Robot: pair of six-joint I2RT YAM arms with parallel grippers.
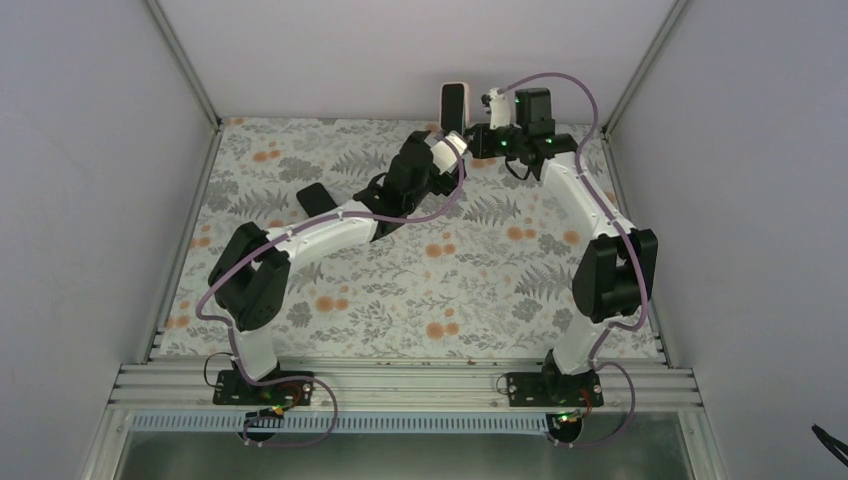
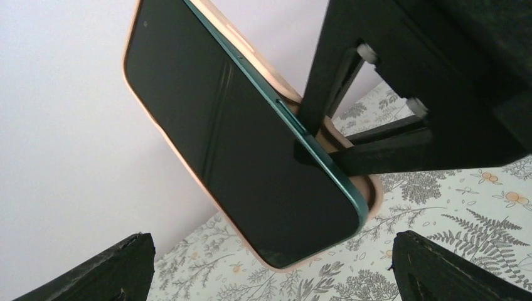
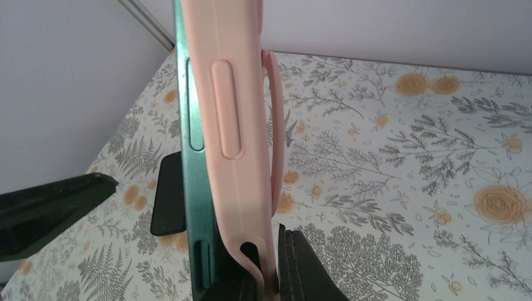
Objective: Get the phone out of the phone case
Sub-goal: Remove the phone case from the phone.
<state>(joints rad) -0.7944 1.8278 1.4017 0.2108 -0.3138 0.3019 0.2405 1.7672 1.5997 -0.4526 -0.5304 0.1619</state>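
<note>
A dark-screened phone (image 2: pixel 251 144) with a green frame sits partly lifted out of a pink case (image 3: pixel 241 125), its green edge (image 3: pixel 196 175) standing off the case on one side. Both are held upright above the back of the table (image 1: pixel 453 104). My right gripper (image 3: pixel 276 266) is shut on the case wall, with one finger (image 2: pixel 383 157) wedged between phone and case and the other behind the case. My left gripper (image 2: pixel 273 276) is open just below the phone's lower corner, touching nothing; in the top view it is beside the phone (image 1: pixel 450 142).
A flat black object (image 1: pixel 318 198) lies on the floral table at the left of centre, also in the right wrist view (image 3: pixel 168 194). Grey walls close in the back and both sides, and the phone is near the back wall.
</note>
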